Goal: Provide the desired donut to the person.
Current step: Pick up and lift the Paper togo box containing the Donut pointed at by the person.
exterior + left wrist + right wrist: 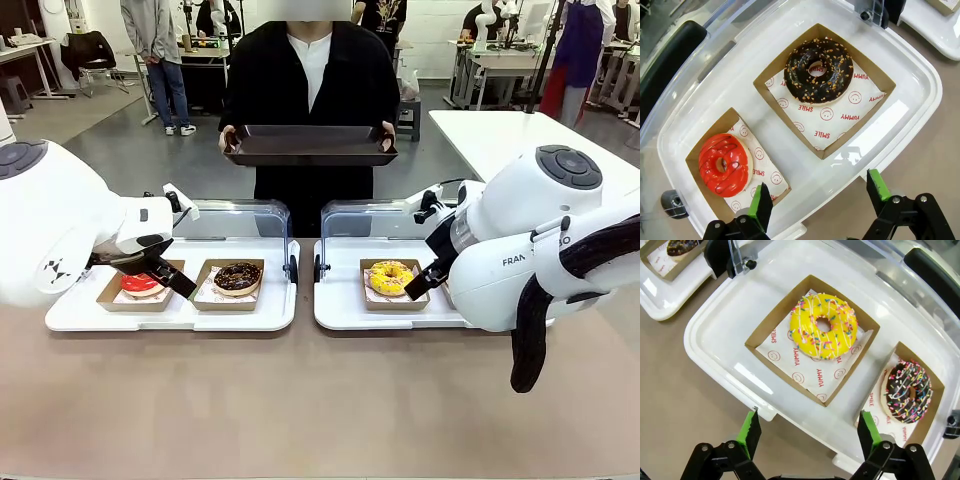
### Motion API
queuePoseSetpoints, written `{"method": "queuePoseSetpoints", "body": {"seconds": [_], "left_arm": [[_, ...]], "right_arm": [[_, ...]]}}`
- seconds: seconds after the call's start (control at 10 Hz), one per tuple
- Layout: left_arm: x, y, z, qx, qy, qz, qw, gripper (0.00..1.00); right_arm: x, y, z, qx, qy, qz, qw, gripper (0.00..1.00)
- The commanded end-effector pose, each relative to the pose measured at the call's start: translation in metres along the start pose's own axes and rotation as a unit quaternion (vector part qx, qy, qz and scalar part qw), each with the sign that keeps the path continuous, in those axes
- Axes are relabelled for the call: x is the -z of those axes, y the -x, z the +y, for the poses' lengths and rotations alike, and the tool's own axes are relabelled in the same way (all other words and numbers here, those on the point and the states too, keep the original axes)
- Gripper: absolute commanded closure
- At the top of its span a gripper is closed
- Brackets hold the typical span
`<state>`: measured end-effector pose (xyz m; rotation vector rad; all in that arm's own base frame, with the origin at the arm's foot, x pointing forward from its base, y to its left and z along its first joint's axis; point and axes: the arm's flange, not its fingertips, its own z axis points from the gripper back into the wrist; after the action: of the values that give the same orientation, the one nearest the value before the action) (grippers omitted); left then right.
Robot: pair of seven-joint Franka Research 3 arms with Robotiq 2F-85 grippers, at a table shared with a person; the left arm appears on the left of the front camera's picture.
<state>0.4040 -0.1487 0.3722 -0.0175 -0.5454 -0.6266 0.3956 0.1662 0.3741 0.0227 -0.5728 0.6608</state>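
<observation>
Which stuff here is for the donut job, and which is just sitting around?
For the job: red donut, chocolate nut donut, yellow sprinkle donut, chocolate sprinkle donut, the person, their dark tray.
Just around: black chair, white side table, bystander in grey hoodie.

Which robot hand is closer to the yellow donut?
The right. The right gripper hovers just on the robot's side of the yellow donut. The left gripper is far off to the side by the red donut, with the chocolate donut in between.
</observation>
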Motion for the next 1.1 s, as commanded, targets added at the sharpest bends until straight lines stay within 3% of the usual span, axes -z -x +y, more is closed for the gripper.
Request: {"method": "queuePoseSetpoints", "body": {"seconds": [0.0,0.2,0.5,0.7,0.8,0.9,1.0], "left_arm": [[-0.033,-0.003,0.011,0.008,-0.006,-0.014,1.000,0.00],[-0.100,-0.007,0.051,0.022,0.045,-0.016,0.999,0.00],[-0.168,-0.002,0.092,0.034,0.082,-0.030,0.996,0.00],[-0.198,-0.001,0.112,0.035,0.100,-0.058,0.993,0.00],[-0.201,-0.004,0.117,0.028,0.086,-0.063,0.994,0.00],[-0.194,-0.009,0.115,0.016,0.045,-0.079,0.996,0.00],[-0.210,0.000,0.113,0.026,0.084,-0.057,0.994,0.00]], "right_arm": [[-0.038,-0.005,-0.006,-0.008,0.007,-0.012,1.000,0.00],[-0.120,-0.015,-0.037,0.006,-0.021,-0.001,1.000,0.00],[-0.200,-0.011,-0.079,0.007,-0.069,0.012,0.997,0.00],[-0.225,-0.003,-0.102,0.029,-0.109,-0.018,0.993,0.00],[-0.217,-0.003,-0.107,0.042,-0.108,-0.009,0.993,0.00],[-0.235,-0.002,-0.095,0.023,-0.082,-0.014,0.996,0.00],[-0.235,-0.002,-0.095,0.023,-0.082,-0.014,0.996,0.00]]}}
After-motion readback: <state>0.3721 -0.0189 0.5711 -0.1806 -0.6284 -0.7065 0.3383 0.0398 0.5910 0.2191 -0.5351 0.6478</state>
